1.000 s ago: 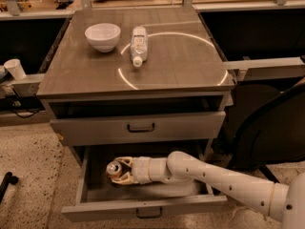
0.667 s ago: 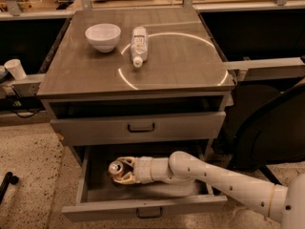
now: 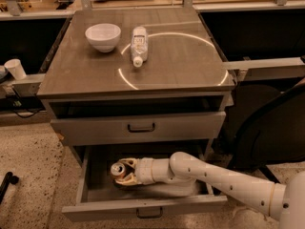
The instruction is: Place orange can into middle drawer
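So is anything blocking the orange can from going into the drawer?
No, nothing visible is in the way. The middle drawer is pulled open, and the hand is inside it, closed around the orange can. The drawer above is partly open but out of the way.

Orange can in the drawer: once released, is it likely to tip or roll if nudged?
The orange can, held top-up by the gripper inside the middle drawer, will probably stand if released gently. Knocked over, its round body would likely roll, though the drawer walls should contain it.
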{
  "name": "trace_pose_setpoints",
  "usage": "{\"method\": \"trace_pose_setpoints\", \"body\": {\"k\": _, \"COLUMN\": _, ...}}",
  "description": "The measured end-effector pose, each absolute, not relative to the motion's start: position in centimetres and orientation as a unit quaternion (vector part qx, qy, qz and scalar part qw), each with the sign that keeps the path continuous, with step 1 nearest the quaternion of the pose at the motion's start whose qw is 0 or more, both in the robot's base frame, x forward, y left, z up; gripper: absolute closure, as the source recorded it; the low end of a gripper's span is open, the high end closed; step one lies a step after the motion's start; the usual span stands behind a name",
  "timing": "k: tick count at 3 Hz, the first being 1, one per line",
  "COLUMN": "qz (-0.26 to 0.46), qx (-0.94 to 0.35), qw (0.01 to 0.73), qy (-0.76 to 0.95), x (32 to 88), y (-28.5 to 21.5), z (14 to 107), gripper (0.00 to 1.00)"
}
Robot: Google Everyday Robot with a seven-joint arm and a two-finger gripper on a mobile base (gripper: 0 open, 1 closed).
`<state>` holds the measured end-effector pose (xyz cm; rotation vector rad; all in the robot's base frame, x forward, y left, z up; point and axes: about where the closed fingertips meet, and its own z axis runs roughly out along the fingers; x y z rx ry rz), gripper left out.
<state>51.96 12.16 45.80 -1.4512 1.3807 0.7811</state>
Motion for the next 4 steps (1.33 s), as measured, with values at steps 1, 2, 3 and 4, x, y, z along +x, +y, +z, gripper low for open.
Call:
{"method": "trace_pose_setpoints", "body": {"k": 1, "qz": 0.320, "qx": -0.594, "qw": 0.476, "qy": 0.565, "x": 51.96, "y": 12.16, "z": 45.80, "gripper": 0.53}}
{"method": "trace_pose_setpoints", "body": {"k": 2, "qz": 0.320, "qx": -0.594, "qw": 0.476, "qy": 0.565, "x": 51.96, "y": 12.16, "z": 45.80, "gripper": 0.22}}
{"method": "trace_pose_setpoints", "body": {"k": 3, "qz": 0.320, "qx": -0.594, "qw": 0.476, "qy": 0.565, "x": 51.96, "y": 12.16, "z": 45.80, "gripper": 0.00}}
{"method": "trace_pose_setpoints", "body": {"k": 4, "qz": 0.320, "qx": -0.594, "qw": 0.476, "qy": 0.565, "x": 51.96, "y": 12.17, "z": 45.80, "gripper": 0.00}}
